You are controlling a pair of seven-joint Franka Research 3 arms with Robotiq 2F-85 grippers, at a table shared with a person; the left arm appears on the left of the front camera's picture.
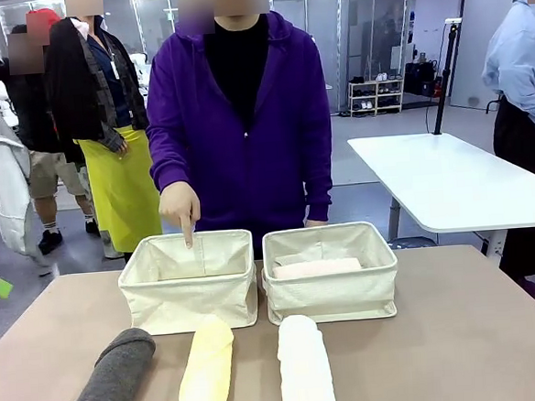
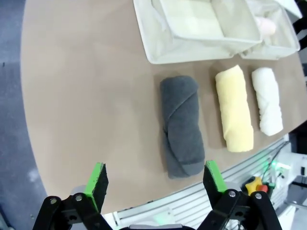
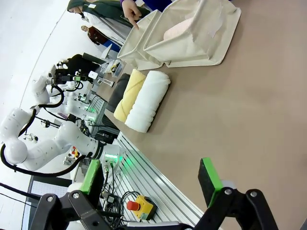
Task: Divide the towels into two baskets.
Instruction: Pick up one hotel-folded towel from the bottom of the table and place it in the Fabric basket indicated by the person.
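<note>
The robot's left hand hangs open above the near table edge, green pads spread wide with nothing between them. The right hand is likewise open and empty, over bare table.

Three rolled terry towels lie side by side on the brown table, their ends toward the baskets. The dark grey rolled towel is at 7 o'clock from the left cream canvas basket. The pale yellow rolled towel is at 6 o'clock from that basket, its far end close to the front wall. The white rolled towel is at 6 o'clock from the right cream canvas basket.

Inside that right basket the pale pink rolled towel lies crosswise. The left one, just beside it at 9 o'clock, shows bare lining. At its 12 o'clock rim the person's hand – from a purple sleeve – points an index finger down into it.
</note>
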